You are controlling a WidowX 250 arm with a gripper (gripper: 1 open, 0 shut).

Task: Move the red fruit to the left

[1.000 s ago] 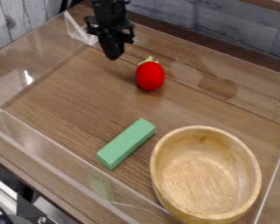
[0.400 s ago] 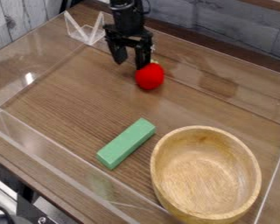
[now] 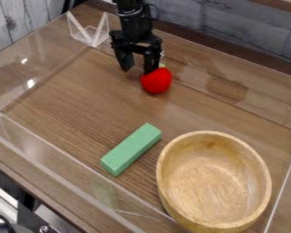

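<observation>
The red fruit [image 3: 156, 81] is a small glossy ball resting on the wooden table [image 3: 63, 114], toward the back middle. My gripper [image 3: 137, 64] hangs just behind and to the left of it, fingers spread open and pointing down. One fingertip is close to the fruit's upper left side; nothing is between the fingers.
A flat green block [image 3: 132, 148] lies in front of the fruit. A wooden bowl [image 3: 214, 178] stands at the front right. Clear plastic walls [image 3: 26, 136] ring the work area, with a low front edge.
The gripper has opened from shut and shifted right, closer to the red fruit. The fruit, block and bowl have stayed in place.
</observation>
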